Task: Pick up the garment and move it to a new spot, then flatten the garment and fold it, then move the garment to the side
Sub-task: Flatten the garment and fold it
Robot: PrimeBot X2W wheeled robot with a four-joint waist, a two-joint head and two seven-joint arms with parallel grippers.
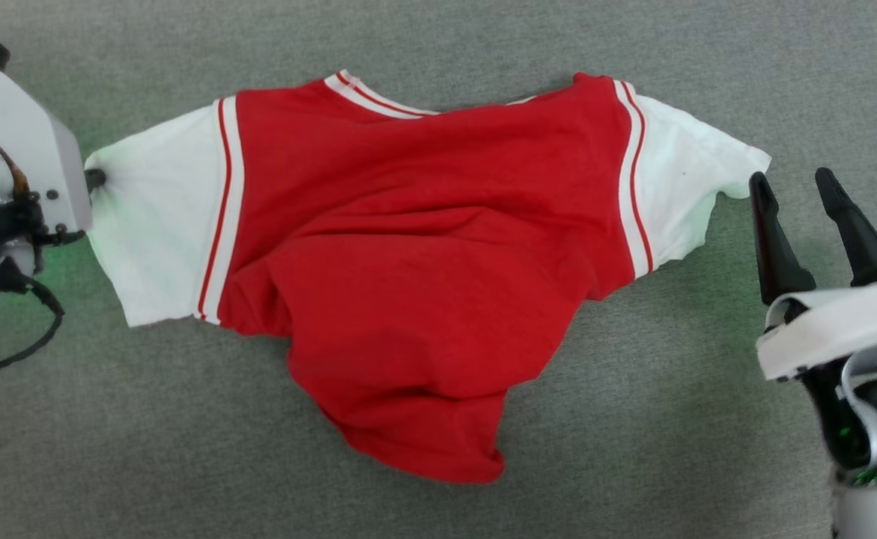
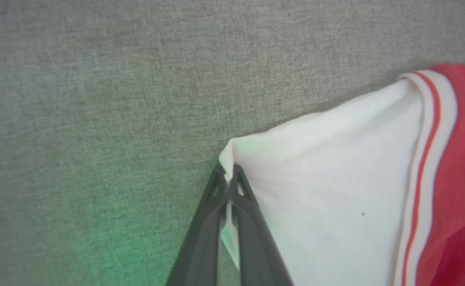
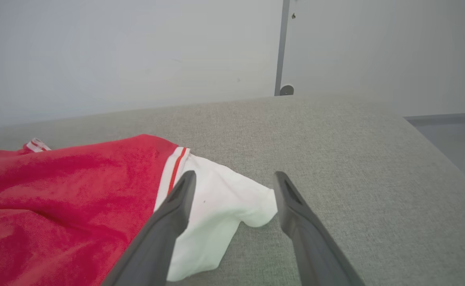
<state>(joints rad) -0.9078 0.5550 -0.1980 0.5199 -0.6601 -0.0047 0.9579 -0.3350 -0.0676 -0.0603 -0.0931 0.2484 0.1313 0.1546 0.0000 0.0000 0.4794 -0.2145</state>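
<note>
Start at the left. The left tool (image 1: 96, 180) is closed on the outer corner of the left sleeve (image 1: 161, 224). In the left wrist view, both fingers of the tool (image 2: 227, 174) pinch a thin fold of white cloth. Judge this grip as an anchor: it fixes one end of the garment (image 1: 408, 262) so the cloth can be drawn taut.

Move to the centre. The garment lies across the grey desk (image 1: 438, 37), sleeves out to both sides. The red body is rumpled, and its lower part bunches toward you. Treat flattening as unfinished.

Continue right. The right sleeve (image 1: 685, 180) rests on the desk, its edge curled. The right tool (image 1: 791, 176) stands just beside that edge, its fingers apart and holding nothing. In the right wrist view, the fingers (image 3: 188, 186) frame the sleeve end. The likely next step is to grip here and pull outward.
</note>
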